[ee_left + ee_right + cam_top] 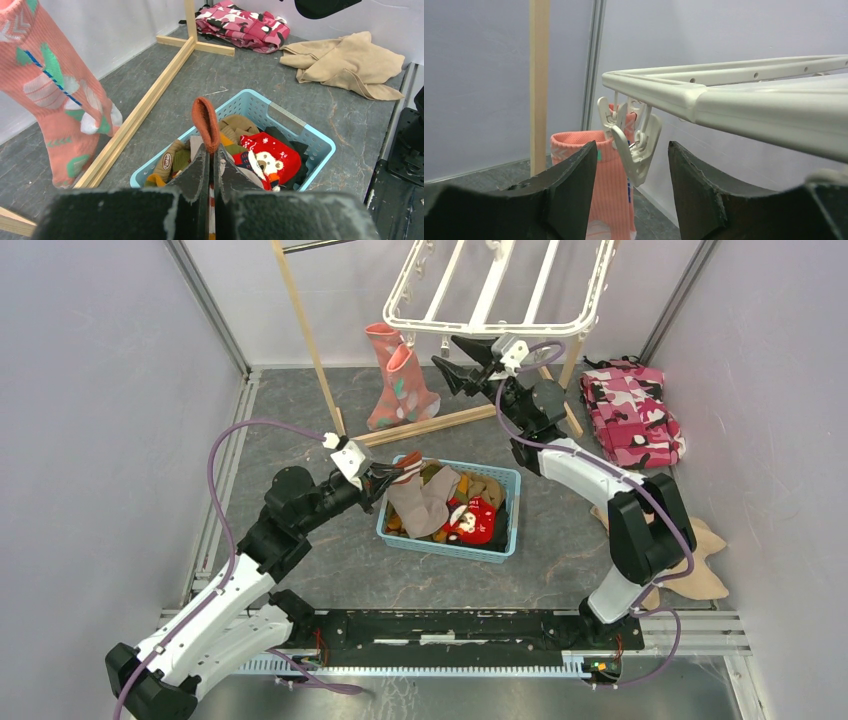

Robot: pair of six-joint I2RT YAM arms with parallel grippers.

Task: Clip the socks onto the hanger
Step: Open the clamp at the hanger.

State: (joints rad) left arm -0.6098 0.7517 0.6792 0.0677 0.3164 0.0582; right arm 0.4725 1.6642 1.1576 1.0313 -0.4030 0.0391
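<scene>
left tool [212, 155] clenched on grey-brown sock [418, 502] over basket [300, 125], right tool [631, 146] spread around clip [646, 134] under hanger [749, 100].

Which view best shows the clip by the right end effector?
Right wrist view: the white clip hangs large and sharp from the hanger rim, inside the open right end effector. Top external shows only a tiny speck under the rim; left wrist misses it.
</scene>
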